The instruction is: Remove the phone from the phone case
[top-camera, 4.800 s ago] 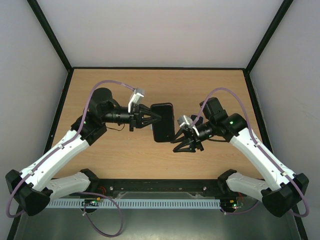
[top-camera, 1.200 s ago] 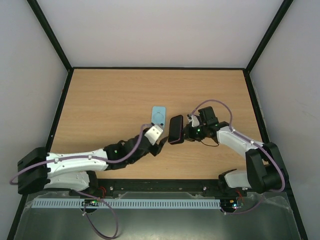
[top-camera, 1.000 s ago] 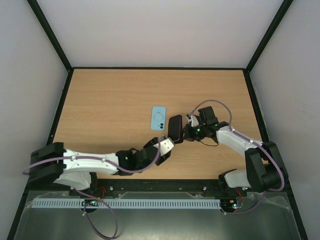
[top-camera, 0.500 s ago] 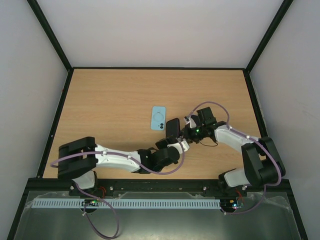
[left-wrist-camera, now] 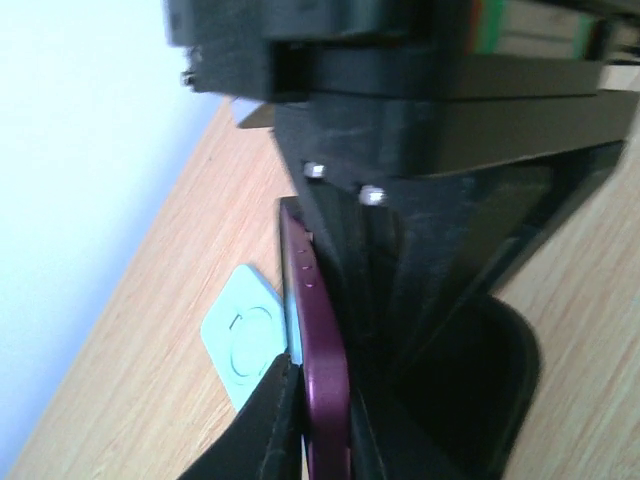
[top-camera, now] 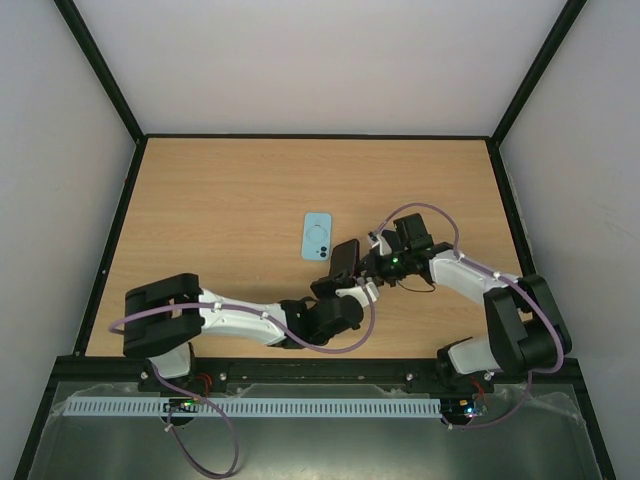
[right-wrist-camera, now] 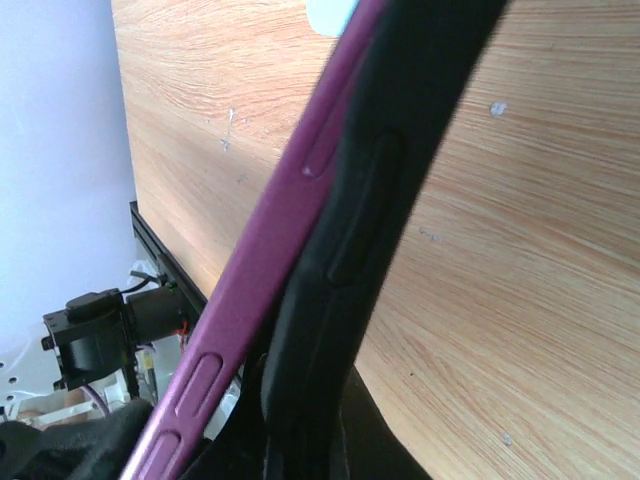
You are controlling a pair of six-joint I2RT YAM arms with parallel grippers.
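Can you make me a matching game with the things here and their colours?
Things:
1. phone
2. case
3. table
4. flat piece lying on the table

Colours:
A. black
B. pale blue
C. purple
D. light brown wood

Pairs: 1-C, 2-A, 3-D, 4-B
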